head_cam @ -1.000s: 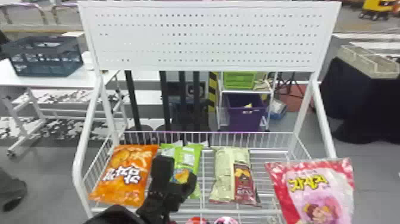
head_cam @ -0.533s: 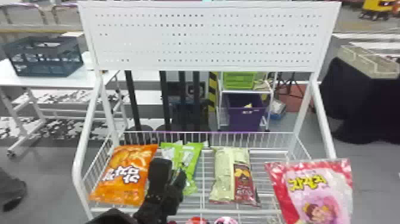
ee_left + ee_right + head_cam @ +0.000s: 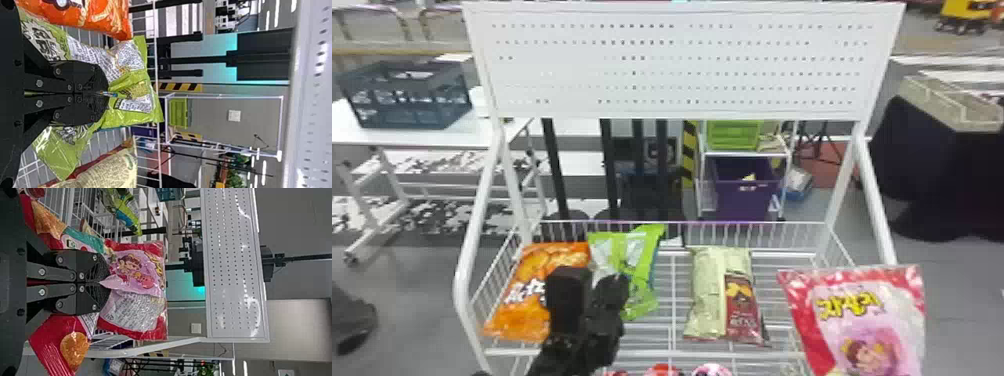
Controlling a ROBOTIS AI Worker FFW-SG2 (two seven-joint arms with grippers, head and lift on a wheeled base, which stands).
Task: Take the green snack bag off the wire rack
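Over the left part of the wire rack [image 3: 672, 354], my left gripper [image 3: 597, 282] is at the green snack bag [image 3: 637, 270], beside the orange bag. In the left wrist view the left gripper [image 3: 105, 94] is shut on the green snack bag [image 3: 133, 94], whose film is pinched and creased at the fingertips, with bag showing on both sides. My right gripper [image 3: 103, 283] is shut at a red and pink snack bag [image 3: 135, 317], which hangs at the rack's right front in the head view. The left gripper hides part of the green bag.
An orange bag [image 3: 532, 305] lies left of the green one, partly behind the left gripper. A beige and dark red bag [image 3: 724, 295] lies near the rack's middle. White uprights [image 3: 472, 270] and a perforated panel [image 3: 677, 65] frame the rack; more packages sit low in front.
My left gripper has moved left and its fingers have come together from open onto the green bag. The bag has folded and shifted, its upper right corner now higher. The red and pink bag has barely moved.
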